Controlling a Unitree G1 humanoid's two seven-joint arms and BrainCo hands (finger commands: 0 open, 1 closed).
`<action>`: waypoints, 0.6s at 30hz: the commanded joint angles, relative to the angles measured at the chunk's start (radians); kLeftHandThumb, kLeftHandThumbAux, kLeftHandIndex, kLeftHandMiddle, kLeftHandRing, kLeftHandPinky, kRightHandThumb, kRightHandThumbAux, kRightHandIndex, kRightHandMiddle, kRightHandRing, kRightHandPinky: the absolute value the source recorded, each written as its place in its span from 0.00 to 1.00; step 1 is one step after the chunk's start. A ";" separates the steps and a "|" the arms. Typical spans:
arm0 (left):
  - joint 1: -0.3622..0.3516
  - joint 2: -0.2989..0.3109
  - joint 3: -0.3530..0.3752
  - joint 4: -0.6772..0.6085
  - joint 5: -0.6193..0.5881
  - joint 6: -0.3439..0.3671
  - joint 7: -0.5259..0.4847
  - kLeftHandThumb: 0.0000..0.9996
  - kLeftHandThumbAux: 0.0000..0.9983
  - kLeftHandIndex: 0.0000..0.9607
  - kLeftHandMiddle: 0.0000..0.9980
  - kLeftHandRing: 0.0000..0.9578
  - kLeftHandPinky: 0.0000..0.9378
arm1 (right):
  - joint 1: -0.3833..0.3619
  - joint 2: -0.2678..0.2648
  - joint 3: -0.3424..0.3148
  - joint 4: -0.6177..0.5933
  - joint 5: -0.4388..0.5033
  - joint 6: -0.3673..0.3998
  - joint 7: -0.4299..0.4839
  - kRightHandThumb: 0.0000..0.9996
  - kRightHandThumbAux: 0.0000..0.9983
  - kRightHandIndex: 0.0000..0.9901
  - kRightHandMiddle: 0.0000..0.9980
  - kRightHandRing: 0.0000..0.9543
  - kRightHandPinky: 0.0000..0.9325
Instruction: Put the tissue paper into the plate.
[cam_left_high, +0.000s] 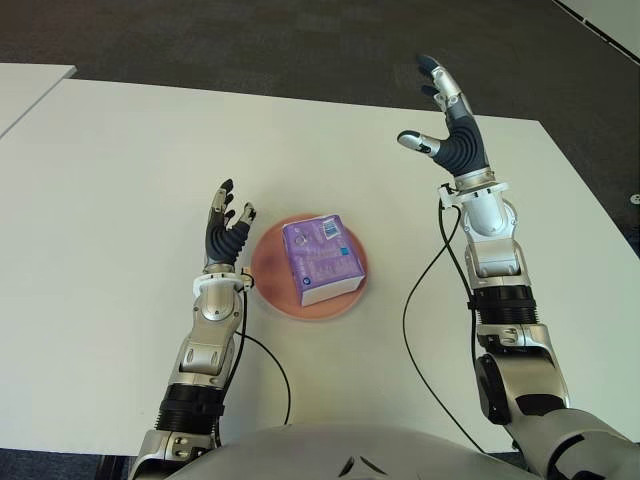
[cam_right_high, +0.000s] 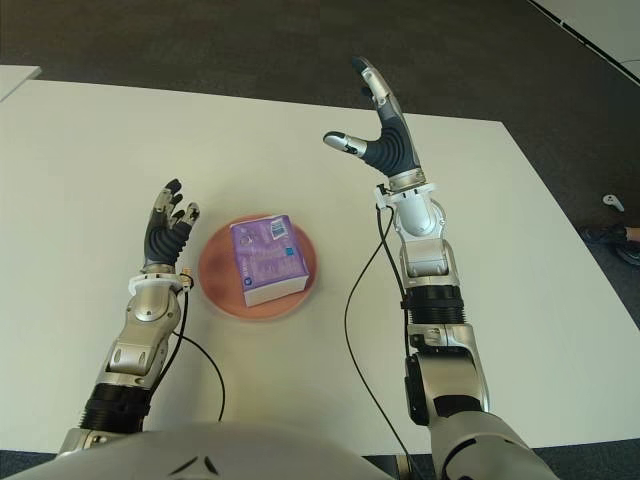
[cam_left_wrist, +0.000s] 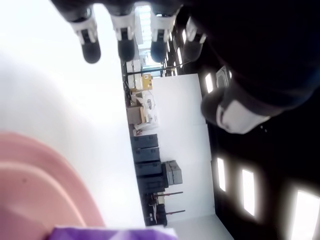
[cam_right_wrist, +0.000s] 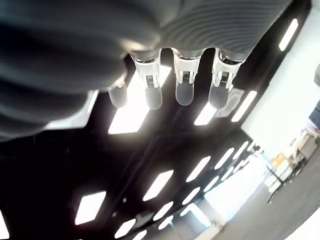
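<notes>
A purple tissue pack (cam_left_high: 321, 261) lies inside the round pink plate (cam_left_high: 268, 278) on the white table (cam_left_high: 110, 200). My left hand (cam_left_high: 226, 228) is raised just left of the plate, fingers spread and holding nothing; its wrist view shows the plate rim (cam_left_wrist: 45, 175) and a purple edge of the tissue pack (cam_left_wrist: 110, 233). My right hand (cam_left_high: 448, 118) is lifted high to the right of the plate, fingers extended upward and thumb out, holding nothing. Its wrist view shows the fingers (cam_right_wrist: 182, 90), the ceiling and the far side of the room.
A black cable (cam_left_high: 425, 330) runs along the table beside my right arm. Another black cable (cam_left_high: 270, 365) curls near my left forearm. The table's far edge meets dark carpet (cam_left_high: 250, 40). A second table's corner (cam_left_high: 25, 85) shows far left.
</notes>
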 joint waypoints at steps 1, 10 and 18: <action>0.012 -0.033 -0.002 0.015 -0.005 0.011 0.010 0.00 0.58 0.00 0.00 0.00 0.00 | 0.042 0.062 -0.037 0.004 0.104 -0.040 -0.009 0.05 0.46 0.00 0.00 0.00 0.00; 0.016 -0.026 -0.019 -0.031 -0.031 0.010 -0.029 0.00 0.58 0.00 0.00 0.00 0.00 | 0.213 0.184 -0.044 0.068 0.131 -0.150 -0.057 0.00 0.51 0.00 0.00 0.00 0.00; 0.008 0.007 0.013 0.021 -0.060 -0.020 -0.072 0.00 0.57 0.00 0.00 0.00 0.00 | 0.326 0.292 -0.030 0.098 0.057 -0.210 -0.173 0.00 0.48 0.00 0.00 0.00 0.00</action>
